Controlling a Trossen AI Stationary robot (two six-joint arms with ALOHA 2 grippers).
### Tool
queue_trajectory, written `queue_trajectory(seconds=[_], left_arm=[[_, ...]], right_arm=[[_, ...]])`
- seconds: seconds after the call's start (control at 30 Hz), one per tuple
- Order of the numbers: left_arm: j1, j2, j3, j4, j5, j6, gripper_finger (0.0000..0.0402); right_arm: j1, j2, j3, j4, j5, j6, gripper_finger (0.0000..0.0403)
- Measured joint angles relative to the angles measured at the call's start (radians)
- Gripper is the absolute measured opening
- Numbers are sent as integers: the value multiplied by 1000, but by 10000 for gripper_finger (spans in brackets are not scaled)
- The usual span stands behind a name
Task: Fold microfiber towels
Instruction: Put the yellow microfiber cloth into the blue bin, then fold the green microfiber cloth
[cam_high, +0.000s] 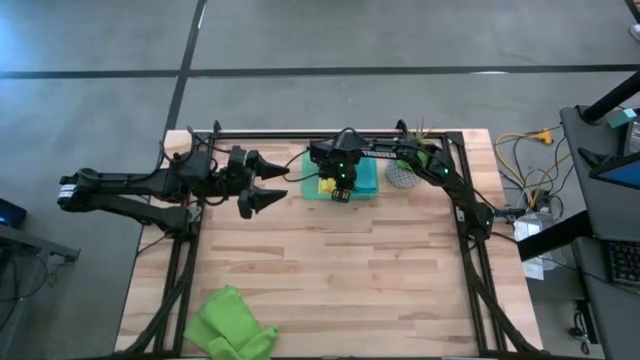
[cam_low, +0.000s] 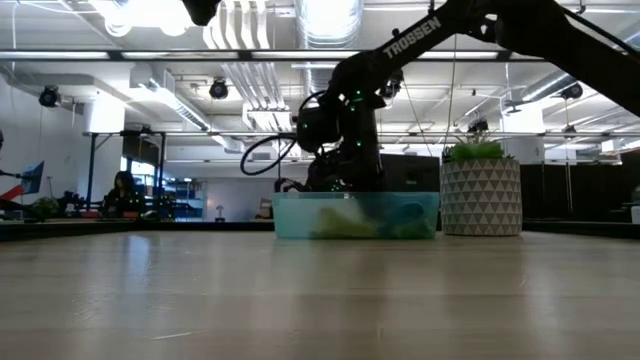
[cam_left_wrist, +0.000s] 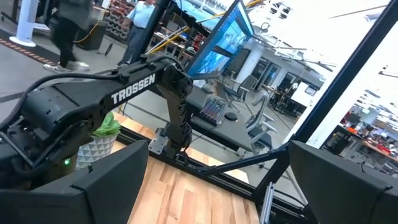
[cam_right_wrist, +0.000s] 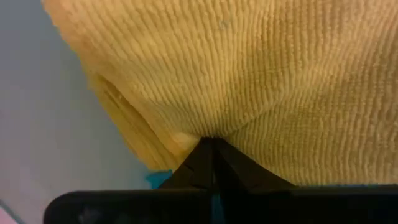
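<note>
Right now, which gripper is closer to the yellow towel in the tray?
The right gripper: it is down in the tray, shut on the yellow towel. The left gripper hangs open beside the tray, apart from it.

— What carries everything?
— A light wooden table (cam_high: 330, 270).
— What lies on it?
— A translucent green tray (cam_high: 368, 186) right under the right gripper (cam_high: 341, 193), a patterned plant pot (cam_high: 402, 176) just beside it, and lime green towels (cam_high: 232, 325) well apart from both grippers.

Dark arms (cam_low: 440, 35) lettered TROSSEN, green lights glowing.
</note>
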Motion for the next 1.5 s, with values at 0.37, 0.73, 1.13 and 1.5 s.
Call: queue_trajectory(seconds=[0.37,0.73,1.13,1.5], left_arm=[[0,1,0,0,4,-1,372],[0,11,-1,3,5,0,372],[0,-12,-1,31,5,2,372],[0,8,-1,-41,-137,-95,372]], right_arm=[[9,-93,33,85,-31,61,9],[58,-70,0,210,-45,88,9],[55,-403,-51,215,-61,102,9],[273,-1082,-690,680,2,426,9]])
